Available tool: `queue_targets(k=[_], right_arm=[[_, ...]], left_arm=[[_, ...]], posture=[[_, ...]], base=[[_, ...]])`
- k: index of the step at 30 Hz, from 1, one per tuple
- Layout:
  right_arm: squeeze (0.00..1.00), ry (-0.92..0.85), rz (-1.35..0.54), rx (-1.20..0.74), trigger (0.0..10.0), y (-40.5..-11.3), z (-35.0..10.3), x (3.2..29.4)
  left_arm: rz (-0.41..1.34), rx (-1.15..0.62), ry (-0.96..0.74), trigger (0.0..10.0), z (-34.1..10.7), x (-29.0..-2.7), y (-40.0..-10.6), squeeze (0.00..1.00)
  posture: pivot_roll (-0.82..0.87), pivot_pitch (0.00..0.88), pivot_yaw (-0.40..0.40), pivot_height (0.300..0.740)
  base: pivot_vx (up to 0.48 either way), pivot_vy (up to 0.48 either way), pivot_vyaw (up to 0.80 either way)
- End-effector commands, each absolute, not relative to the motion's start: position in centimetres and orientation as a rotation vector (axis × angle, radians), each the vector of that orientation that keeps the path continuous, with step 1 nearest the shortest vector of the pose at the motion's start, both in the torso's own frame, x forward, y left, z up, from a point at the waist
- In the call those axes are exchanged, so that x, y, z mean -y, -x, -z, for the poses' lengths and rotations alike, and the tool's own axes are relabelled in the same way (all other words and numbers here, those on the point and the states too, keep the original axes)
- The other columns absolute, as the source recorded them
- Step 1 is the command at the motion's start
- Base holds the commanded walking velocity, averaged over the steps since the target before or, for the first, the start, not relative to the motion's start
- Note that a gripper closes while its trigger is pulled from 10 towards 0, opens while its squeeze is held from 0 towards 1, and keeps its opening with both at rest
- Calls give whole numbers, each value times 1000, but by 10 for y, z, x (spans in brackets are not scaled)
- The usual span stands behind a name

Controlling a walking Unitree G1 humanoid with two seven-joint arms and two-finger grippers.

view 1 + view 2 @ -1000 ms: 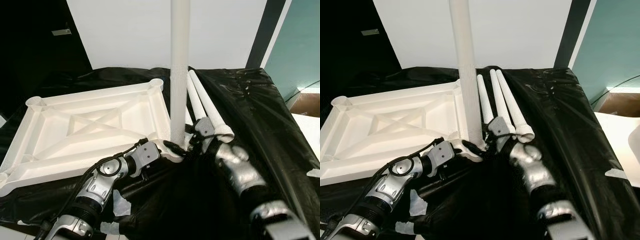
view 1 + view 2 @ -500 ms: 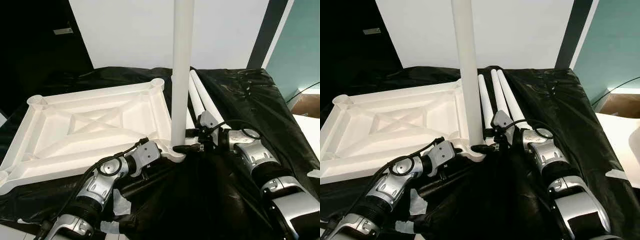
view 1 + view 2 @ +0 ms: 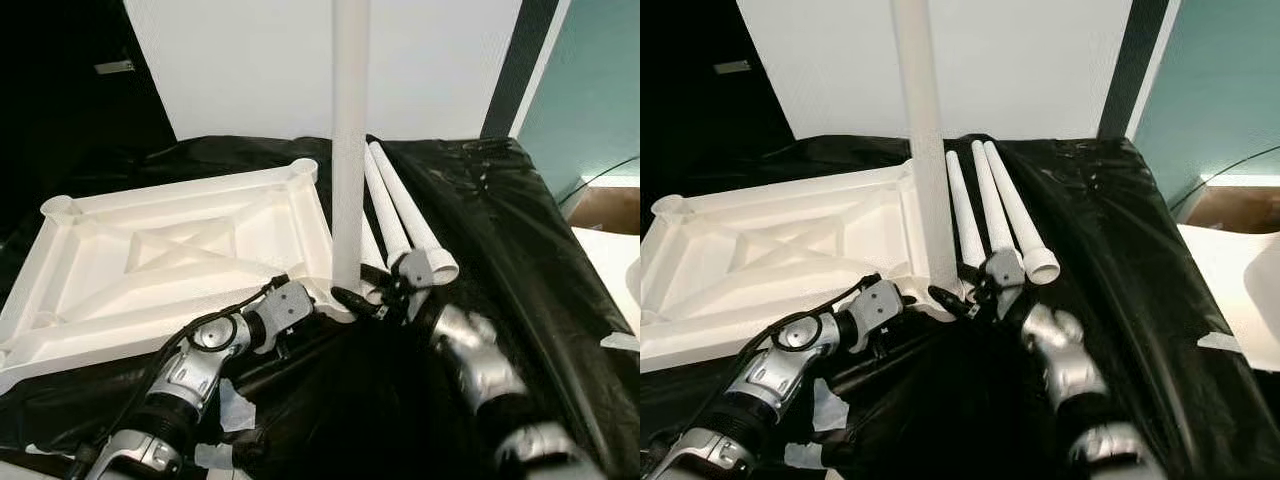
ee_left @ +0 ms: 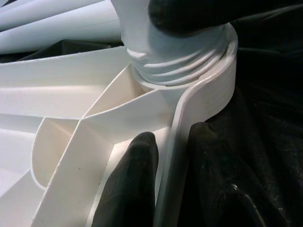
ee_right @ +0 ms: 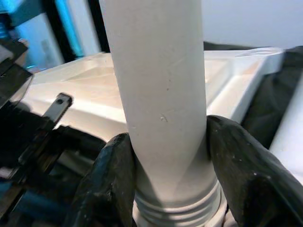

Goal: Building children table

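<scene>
White plastic tabletop [image 3: 170, 250] lies underside-up on black plastic sheeting [image 3: 520, 230], left of centre. One long white tubular leg [image 3: 349, 150] stands upright in its near-right corner socket, axis vertical; three spare white legs [image 3: 400, 215] lie just right, pointing near-to-far. Left gripper [image 4: 163, 189] pinches the tabletop's rim beside that socket; right gripper [image 5: 165, 179] is clamped round the leg's threaded base.

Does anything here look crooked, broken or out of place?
Nothing looks damaged. One oddity: the upright leg is not fully seated. Its screw threads show above the corner socket of the upside-down tabletop. The right gripper clasps the leg's base; the left gripper pinches the tabletop's rim. Three spare legs lie alongside.
</scene>
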State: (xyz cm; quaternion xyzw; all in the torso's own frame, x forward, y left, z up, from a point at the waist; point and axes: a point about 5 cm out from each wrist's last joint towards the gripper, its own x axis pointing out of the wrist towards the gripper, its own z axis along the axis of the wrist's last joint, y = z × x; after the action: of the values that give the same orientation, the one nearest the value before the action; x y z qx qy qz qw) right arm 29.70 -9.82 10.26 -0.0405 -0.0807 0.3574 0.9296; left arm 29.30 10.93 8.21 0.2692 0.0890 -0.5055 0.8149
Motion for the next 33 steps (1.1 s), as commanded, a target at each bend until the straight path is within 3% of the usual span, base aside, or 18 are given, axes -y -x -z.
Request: queue_targets(k=[1, 6, 11, 12, 13, 14, 17, 18, 20, 21, 26, 27, 28, 29, 30, 31, 32, 33], right_arm=[[0, 83, -532, 208, 0, -307, -116, 121], [0, 59, -413, 245, 0, -303, -122, 120], [0, 94, -411, 241, 0, -303, -121, 118], [0, 99, -431, 238, 4039, -301, -120, 114], [0, 102, -445, 235, 4039, -299, -120, 111], [1000, 86, -472, 233, 10000, -298, -121, 108], [1000, 74, -488, 231, 10000, -298, -122, 106], [667, 97, -607, 220, 10000, -304, -127, 101], [667, 104, -652, 213, 10000, -306, -128, 100], [0, 111, -693, 210, 10000, -309, -131, 99], [0, 156, -846, 166, 10000, -321, -136, 102], [0, 174, -910, 132, 8941, -324, -135, 104], [0, 174, -910, 132, 8941, -324, -135, 104], [0, 180, -975, 70, 8275, -326, -132, 106], [0, 197, -1030, 14, 3176, -328, -129, 110], [0, 197, -1030, 14, 3176, -328, -129, 110], [0, 207, -1112, -60, 0, -330, -126, 116], [0, 207, -1112, -60, 0, -330, -126, 116]], left_arm=[[1187, -368, -564, 10000, -43, -107, -266, 0], [1192, -366, -566, 10000, -44, -106, -267, 0], [1194, -367, -566, 10000, -44, -106, -267, 0], [1195, -366, -566, 10000, -43, -105, -267, 0], [1195, -366, -566, 10000, -43, -105, -267, 0], [1195, -366, -566, 10000, -44, -105, -267, 0], [1195, -366, -566, 10000, -44, -105, -267, 0], [1196, -367, -566, 10000, -44, -105, -266, 0], [1196, -368, -566, 10000, -44, -105, -266, 0], [1195, -369, -567, 10000, -44, -106, -266, 0], [1192, -368, -569, 10000, -44, -106, -268, 0], [1190, -367, -569, 10000, -44, -105, -269, 0], [1190, -367, -569, 10000, -44, -105, -269, 0], [1189, -365, -570, 10000, -44, -105, -269, 0], [1187, -363, -570, 10000, -45, -105, -270, 0], [1187, -363, -570, 10000, -45, -105, -270, 0], [1182, -360, -570, 10000, -46, -105, -270, 0], [1182, -360, -570, 10000, -46, -105, -270, 0]], posture=[[83, 0, 23, 740], [79, 0, 24, 740], [79, 0, 25, 740], [80, 0, 25, 740], [80, 0, 25, 740], [80, 0, 25, 740], [80, 0, 25, 740], [80, 0, 24, 740], [80, 0, 24, 740], [80, 0, 24, 740], [81, 0, 20, 740], [81, 0, 19, 740], [81, 0, 19, 740], [82, 0, 17, 740], [88, 0, 15, 740], [88, 0, 15, 740], [88, 0, 15, 740], [88, 0, 15, 740]], base=[[0, 0, 0], [0, 0, 0], [0, 0, 0], [0, 0, 0], [0, 0, 0], [0, 0, 0], [0, 0, 0], [0, 0, 0], [0, 0, 0], [0, 0, 0], [0, 0, 0], [0, 0, 0], [0, 0, 0], [0, 0, 0], [0, 0, 0], [0, 0, 0], [0, 0, 0], [0, 0, 0]])
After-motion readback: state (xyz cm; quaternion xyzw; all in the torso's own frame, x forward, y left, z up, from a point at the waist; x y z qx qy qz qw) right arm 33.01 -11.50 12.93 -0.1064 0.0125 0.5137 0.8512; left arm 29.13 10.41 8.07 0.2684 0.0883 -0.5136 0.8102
